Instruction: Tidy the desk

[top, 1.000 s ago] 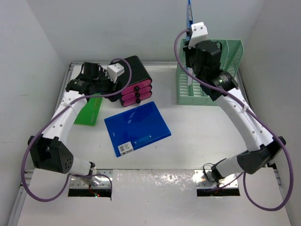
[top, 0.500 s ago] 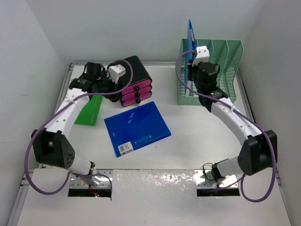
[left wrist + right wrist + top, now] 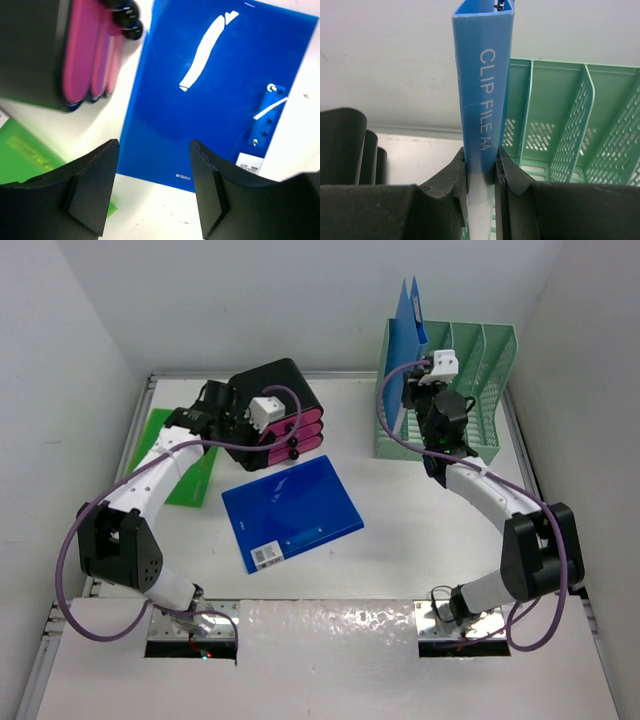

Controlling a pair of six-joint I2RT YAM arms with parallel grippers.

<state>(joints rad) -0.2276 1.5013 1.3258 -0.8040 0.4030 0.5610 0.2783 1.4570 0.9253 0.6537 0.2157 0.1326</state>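
The white tabletop, rigid, slick and fixed, spans the whole workspace. A mint-green slotted file rack stands far right, and a dark-blue folder lies centre beside a black, pink-drawered box. The right tool pinches a light-blue clip file at the rack. The left tool gapes wide above the dark folder.

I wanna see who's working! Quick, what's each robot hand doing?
Left gripper: open, holding nothing, above the blue folder.
Right gripper: shut on the upright light-blue clip file.
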